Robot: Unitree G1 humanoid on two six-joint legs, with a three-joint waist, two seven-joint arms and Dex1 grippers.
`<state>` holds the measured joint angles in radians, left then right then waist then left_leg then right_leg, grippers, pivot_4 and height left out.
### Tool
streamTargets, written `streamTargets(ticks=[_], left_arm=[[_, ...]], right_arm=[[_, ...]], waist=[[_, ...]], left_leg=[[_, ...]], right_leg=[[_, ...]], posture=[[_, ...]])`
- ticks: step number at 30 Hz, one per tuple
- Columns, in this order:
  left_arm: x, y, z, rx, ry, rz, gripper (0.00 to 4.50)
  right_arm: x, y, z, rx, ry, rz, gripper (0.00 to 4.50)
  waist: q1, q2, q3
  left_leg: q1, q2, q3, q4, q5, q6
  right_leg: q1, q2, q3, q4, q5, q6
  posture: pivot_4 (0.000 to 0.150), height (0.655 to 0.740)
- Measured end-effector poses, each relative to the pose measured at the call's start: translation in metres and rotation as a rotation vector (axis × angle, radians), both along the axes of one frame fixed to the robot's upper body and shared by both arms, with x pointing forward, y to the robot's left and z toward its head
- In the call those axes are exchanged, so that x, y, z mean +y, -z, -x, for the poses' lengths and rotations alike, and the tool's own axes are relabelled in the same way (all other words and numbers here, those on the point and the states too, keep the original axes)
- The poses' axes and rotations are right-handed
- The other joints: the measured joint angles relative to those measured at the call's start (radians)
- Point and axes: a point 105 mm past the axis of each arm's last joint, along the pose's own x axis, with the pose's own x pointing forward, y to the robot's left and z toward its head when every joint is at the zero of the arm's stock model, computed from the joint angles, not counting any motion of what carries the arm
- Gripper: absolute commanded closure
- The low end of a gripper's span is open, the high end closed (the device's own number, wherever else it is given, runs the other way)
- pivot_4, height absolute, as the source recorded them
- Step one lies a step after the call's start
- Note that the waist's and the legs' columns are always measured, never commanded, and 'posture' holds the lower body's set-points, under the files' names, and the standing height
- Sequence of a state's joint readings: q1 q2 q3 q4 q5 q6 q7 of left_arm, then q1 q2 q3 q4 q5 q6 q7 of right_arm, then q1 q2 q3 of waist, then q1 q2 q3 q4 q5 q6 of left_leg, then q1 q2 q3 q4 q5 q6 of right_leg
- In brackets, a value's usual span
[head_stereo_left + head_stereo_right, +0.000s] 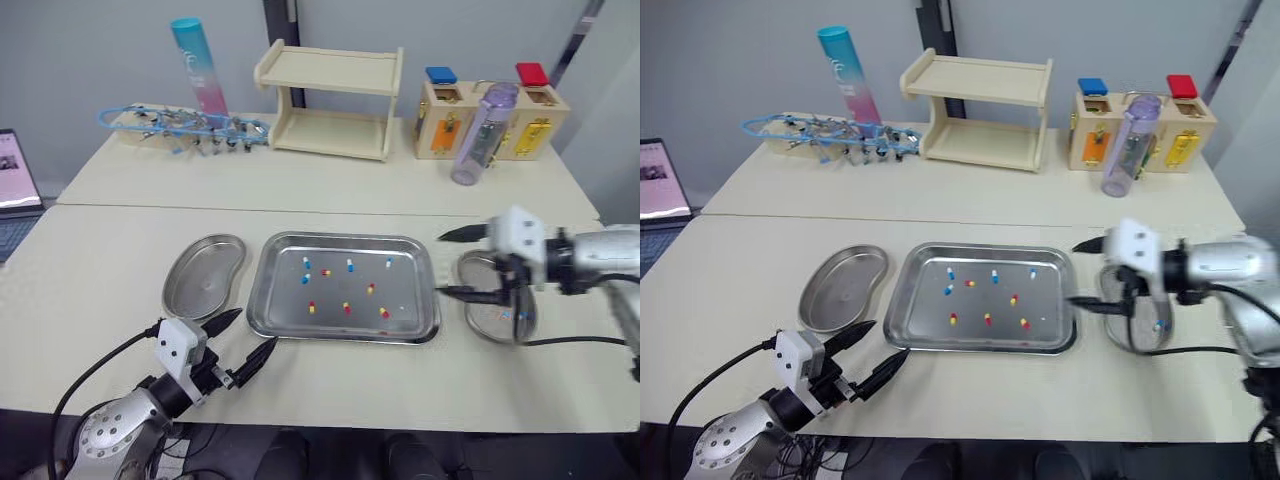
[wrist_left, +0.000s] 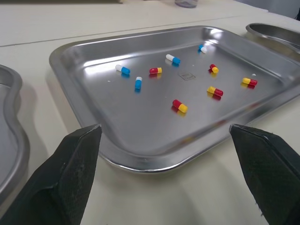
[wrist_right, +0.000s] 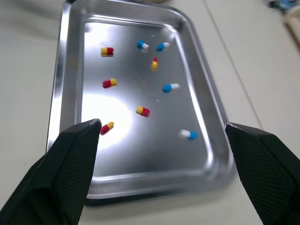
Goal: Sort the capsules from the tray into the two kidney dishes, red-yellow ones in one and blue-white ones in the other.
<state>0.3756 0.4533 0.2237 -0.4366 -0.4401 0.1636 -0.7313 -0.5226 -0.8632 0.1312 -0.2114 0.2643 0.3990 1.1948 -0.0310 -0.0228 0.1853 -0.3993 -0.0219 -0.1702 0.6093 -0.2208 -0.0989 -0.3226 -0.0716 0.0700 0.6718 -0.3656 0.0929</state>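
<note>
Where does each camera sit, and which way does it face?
Left and right eye views: on the head, facing forward and down over the table; left gripper and right gripper show.
Left wrist view: left wrist, facing the tray from its near left corner; own open fingers show.
Right wrist view: right wrist, facing across the tray from its right end; own open fingers show.
Shared: all show the tray and capsules.

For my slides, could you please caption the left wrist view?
Open left gripper faces the tray, which holds five red-yellow capsules and four blue-white capsules.
</note>
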Motion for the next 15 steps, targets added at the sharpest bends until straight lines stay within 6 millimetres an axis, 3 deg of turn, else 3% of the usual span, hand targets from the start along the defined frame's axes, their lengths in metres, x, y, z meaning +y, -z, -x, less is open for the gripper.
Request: streamTargets(ticks=[2,6,10,15], left_arm=[[0.001,0.002,-0.002,0.006,-0.003,-0.003,0.0],[-0.005,0.002,-0.002,0.004,0.016,0.001,0.0],[-0.007,0.001,-0.003,0.001,0.021,0.002,0.0],[-0.008,-0.002,-0.006,-0.008,0.019,0.0,0.0]], right_arm=[[0.021,0.007,-0.011,0.016,-0.031,-0.012,0.61],[0.064,0.018,-0.021,0.032,-0.122,-0.015,2.07],[0.092,0.025,-0.028,0.03,-0.164,-0.007,3.18],[0.128,0.032,-0.046,-0.004,-0.179,0.029,3.18]], waist=[[0.003,0.0,0.0],[-0.001,0.0,0.0],[-0.002,0.0,0.0],[-0.009,0.0,0.0]], left_leg=[[-0.001,0.0,-0.001,0.0,0.0,0.0],[0.0,0.001,-0.001,0.0,0.0,0.0],[0.0,0.001,-0.001,0.0,0.0,0.0],[0.0,0.001,-0.001,0.0,0.001,-0.001]], right_leg=[[-0.001,0.0,0.0,0.0,0.0,0.0],[-0.002,0.0,-0.001,0.002,0.0,0.0],[-0.004,0.0,0.0,0.004,0.0,0.0],[-0.006,0.001,0.0,0.007,0.0,0.0]], posture=[[0.15,0.74],[0.15,0.74],[0.15,0.74],[0.15,0.74]])
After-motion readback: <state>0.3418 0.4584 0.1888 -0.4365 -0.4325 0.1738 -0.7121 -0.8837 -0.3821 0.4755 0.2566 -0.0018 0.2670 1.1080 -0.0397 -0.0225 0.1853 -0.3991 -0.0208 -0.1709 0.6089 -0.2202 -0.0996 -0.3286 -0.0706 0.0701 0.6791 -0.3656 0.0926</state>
